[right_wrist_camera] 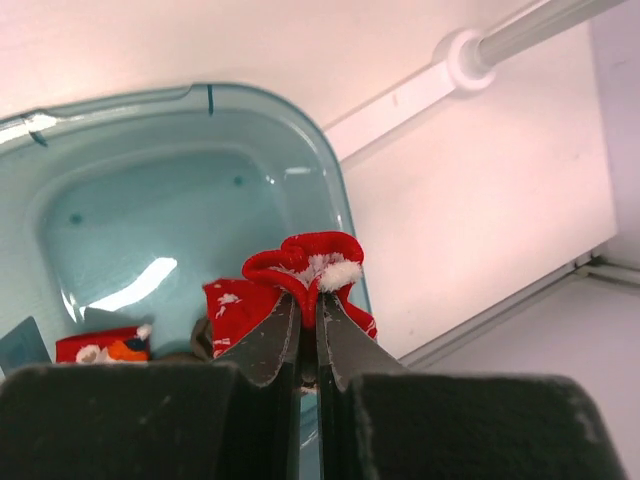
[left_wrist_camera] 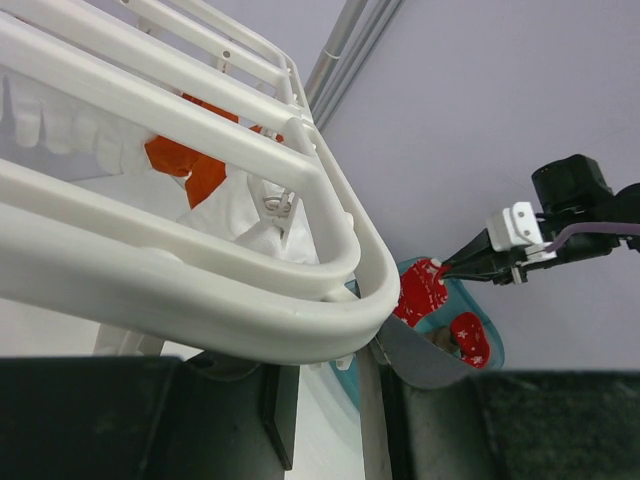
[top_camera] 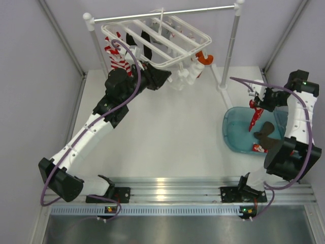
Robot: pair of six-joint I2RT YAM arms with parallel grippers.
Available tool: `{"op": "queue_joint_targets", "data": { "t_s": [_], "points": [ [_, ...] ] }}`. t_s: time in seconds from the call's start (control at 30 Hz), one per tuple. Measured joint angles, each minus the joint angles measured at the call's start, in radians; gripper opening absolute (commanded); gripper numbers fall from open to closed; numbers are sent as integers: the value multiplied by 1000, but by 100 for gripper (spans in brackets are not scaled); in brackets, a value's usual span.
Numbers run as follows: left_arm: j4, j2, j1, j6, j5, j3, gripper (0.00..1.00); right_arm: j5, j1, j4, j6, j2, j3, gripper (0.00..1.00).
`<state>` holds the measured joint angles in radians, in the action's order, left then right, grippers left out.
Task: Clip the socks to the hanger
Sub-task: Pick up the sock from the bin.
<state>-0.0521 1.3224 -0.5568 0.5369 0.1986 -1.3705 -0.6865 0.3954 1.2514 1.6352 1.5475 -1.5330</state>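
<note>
The white hanger [top_camera: 170, 35] hangs from the rail at the back, with dark socks [top_camera: 146, 44] clipped on it. My left gripper [top_camera: 165, 77] is at its near corner, jaws closed on the rim [left_wrist_camera: 300, 320], which crosses just over the fingertips. My right gripper [top_camera: 255, 105] is shut on the cuff of a red snowflake sock [right_wrist_camera: 310, 255], which dangles [top_camera: 252, 119] over the teal basin [top_camera: 231, 127]. Another red sock [top_camera: 259, 148] and a dark sock [top_camera: 266, 133] lie in the basin. The left wrist view shows the held sock [left_wrist_camera: 422, 290] past the hanger's corner.
A grey rail [top_camera: 167, 12] on white posts [top_camera: 231, 46] carries the hanger. Red-and-white striped socks [top_camera: 116, 56] hang at the left and an orange sock [top_camera: 205, 58] at the right. Grey walls close both sides. An aluminium rail [top_camera: 167, 185] runs along the near edge.
</note>
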Motion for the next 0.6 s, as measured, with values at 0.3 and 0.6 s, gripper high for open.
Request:
{"op": "queue_joint_targets", "data": {
  "t_s": [0.3,0.6],
  "points": [
    [0,0,1,0,6,1,0,-96,-16,63,-17,-58,-45,0],
    [-2,0,2,0,18,2,0,-271,-271,-52,-407,-153,-80,0]
  ]
}}
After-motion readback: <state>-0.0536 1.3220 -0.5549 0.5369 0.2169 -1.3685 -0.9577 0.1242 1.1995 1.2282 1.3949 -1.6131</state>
